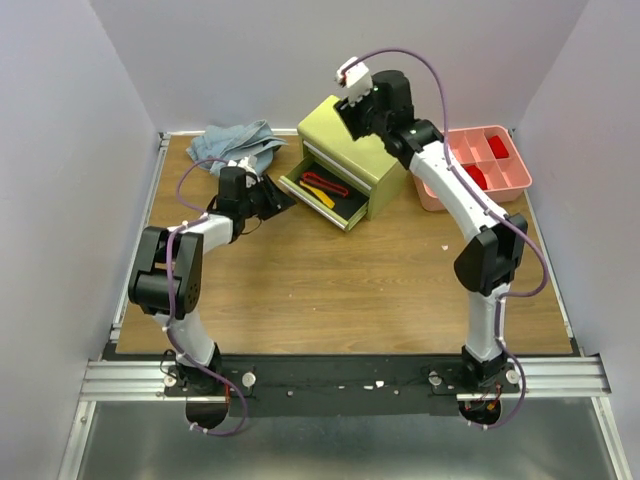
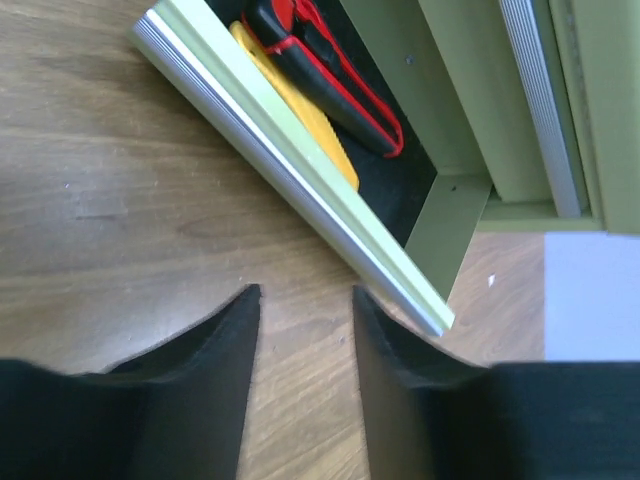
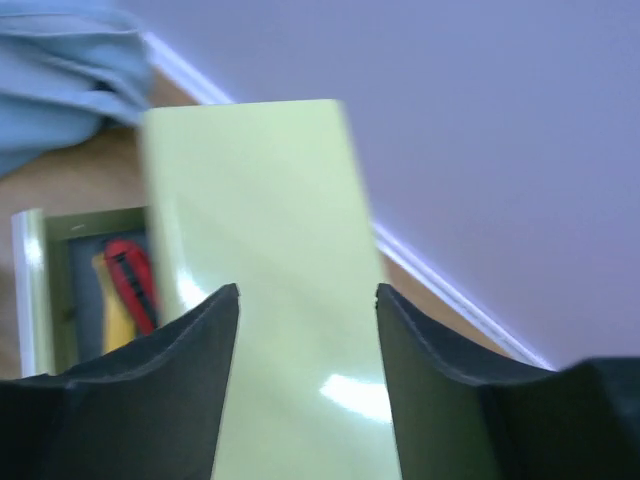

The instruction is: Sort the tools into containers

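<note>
The yellow-green chest (image 1: 352, 148) stands at the back middle of the table with its bottom drawer (image 1: 322, 196) pulled out. The red-black utility knife (image 2: 335, 75) and the yellow utility knife (image 2: 300, 115) lie in that drawer; both also show in the top view (image 1: 325, 188). My left gripper (image 2: 305, 300) is open and empty, low over the wood just in front of the drawer's silvery front edge (image 2: 290, 170). My right gripper (image 3: 307, 295) is open and empty above the chest's top (image 3: 270, 230). No pliers are in view.
A blue-grey cloth (image 1: 236, 145) lies crumpled at the back left, just behind my left gripper (image 1: 274, 196). A pink compartment tray (image 1: 500, 180) holding something red stands to the right of the chest, under my right arm. Walls enclose the table on three sides.
</note>
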